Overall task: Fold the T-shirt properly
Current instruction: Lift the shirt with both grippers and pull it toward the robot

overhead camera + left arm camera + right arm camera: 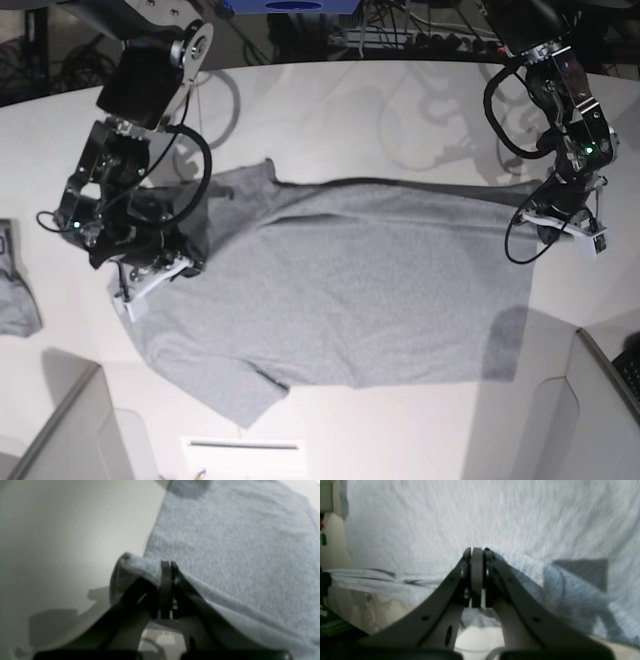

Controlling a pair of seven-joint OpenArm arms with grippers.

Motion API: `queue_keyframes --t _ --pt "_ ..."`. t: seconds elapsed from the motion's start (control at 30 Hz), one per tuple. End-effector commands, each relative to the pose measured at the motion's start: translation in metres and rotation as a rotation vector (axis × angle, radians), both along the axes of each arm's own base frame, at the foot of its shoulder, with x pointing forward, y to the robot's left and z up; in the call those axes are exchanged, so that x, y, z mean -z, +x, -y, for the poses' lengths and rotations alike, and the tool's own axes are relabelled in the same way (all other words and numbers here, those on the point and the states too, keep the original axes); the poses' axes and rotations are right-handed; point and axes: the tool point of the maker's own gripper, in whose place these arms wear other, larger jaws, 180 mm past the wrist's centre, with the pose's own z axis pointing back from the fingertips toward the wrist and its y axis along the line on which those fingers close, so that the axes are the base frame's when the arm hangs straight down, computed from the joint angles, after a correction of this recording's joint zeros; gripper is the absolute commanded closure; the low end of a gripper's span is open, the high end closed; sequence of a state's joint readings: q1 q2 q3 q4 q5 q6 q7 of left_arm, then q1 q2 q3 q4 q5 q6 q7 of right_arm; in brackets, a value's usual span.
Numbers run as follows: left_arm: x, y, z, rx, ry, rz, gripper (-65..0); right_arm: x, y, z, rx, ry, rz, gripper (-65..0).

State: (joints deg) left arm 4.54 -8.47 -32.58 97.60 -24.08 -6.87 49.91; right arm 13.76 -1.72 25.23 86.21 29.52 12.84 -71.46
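Observation:
The grey T-shirt (pixel 350 280) lies spread plain side up across the white table, one sleeve at the top left and one at the bottom left. In the left wrist view my left gripper (pixel 166 565) is shut on a raised fold of the T-shirt (pixel 237 542) at its edge. It stands at the shirt's right edge in the base view (pixel 537 213). My right gripper (pixel 477 551) is shut with the T-shirt's cloth (pixel 520 562) bunched at its tips. It is at the shirt's left side (pixel 190 258), between the two sleeves.
A small grey cloth piece (pixel 18 295) lies at the table's far left edge. Cables run along the back of the table (pixel 420 40). Light partition panels stand at the front left (pixel 70 430) and front right (pixel 590 410) corners.

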Motion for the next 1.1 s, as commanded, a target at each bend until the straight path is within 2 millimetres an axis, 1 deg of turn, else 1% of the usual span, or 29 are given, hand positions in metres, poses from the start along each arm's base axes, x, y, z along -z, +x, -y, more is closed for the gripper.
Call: queue_keyframes --t 0.0,0.03,0.1,0.17,0.27,0.33,0.37,0.43,0.5,0.6,0.7,0.8,0.83,0.9,0.93,0.97,1.0,1.03,1.07 --pt "-0.014 0.01 -0.004 0.001 0.018 0.05 0.0 -0.009 0.013 0.0 0.003 0.01 0.032 0.0" --pt "-0.014 0.014 -0.005 -0.002 0.018 0.052 0.0 -0.007 0.016 -0.001 0.001 0.02 0.021 0.0" --pt "-0.012 0.019 -0.003 0.002 0.008 0.049 0.0 -0.005 0.019 0.004 0.01 0.017 0.021 0.0" --pt "-0.007 0.027 0.012 0.05 -0.001 0.037 0.0 -0.002 0.023 0.007 0.024 0.016 0.031 0.0" --pt "-0.002 0.038 0.026 0.11 0.005 0.018 0.0 0.005 0.025 0.017 0.037 0.007 0.014 0.0" --pt "0.002 0.042 0.031 0.122 -0.004 0.009 0.0 0.013 0.023 0.021 0.041 0.011 -0.012 0.0" --pt "0.002 0.044 0.031 0.123 -0.007 0.009 0.0 0.015 0.021 0.027 0.045 0.002 -0.022 0.0" --pt "0.002 0.045 0.03 0.12 -0.009 0.009 0.0 0.016 0.022 0.029 0.047 0.0 -0.027 0.0" --pt "0.002 0.046 0.031 0.122 -0.009 0.009 0.0 0.009 0.029 0.031 0.047 -0.001 -0.009 0.0" --pt "-0.004 0.055 0.032 0.127 -0.009 0.028 0.0 0.001 0.037 0.033 0.049 -0.003 0.009 0.0" --pt "0.004 0.055 0.031 0.12 -0.025 0.008 0.0 0.004 0.04 0.029 0.041 0.014 -0.015 0.0" --pt "0.006 0.053 0.03 0.118 -0.025 0.002 0.0 0.01 0.036 0.03 0.045 0.018 -0.031 0.0" --pt "0.006 0.052 0.03 0.115 -0.024 0.003 0.0 0.013 0.033 0.031 0.049 0.017 -0.035 -6.2" --pt "0.005 0.052 0.028 0.112 -0.025 0.004 0.0 0.015 0.031 0.032 0.054 0.017 -0.034 -21.0" --pt "0.004 0.053 0.029 0.112 -0.027 0.008 -3.9 0.016 0.031 0.033 0.062 0.018 -0.027 -26.1" --pt "0.002 0.054 0.029 0.114 -0.023 0.015 -13.0 0.014 0.03 0.035 0.075 0.009 -0.006 -27.8" --pt "-0.001 0.054 0.03 0.116 -0.02 0.022 -23.2 0.012 0.029 0.038 0.092 -0.004 0.026 -26.9" --pt "-0.005 0.055 0.03 0.118 -0.015 0.034 -30.9 0.009 0.028 0.041 0.104 -0.02 0.056 -25.2" --pt "-0.012 0.057 0.03 0.122 -0.006 0.053 -40.2 0.006 0.024 0.045 0.116 -0.04 0.085 -23.6"
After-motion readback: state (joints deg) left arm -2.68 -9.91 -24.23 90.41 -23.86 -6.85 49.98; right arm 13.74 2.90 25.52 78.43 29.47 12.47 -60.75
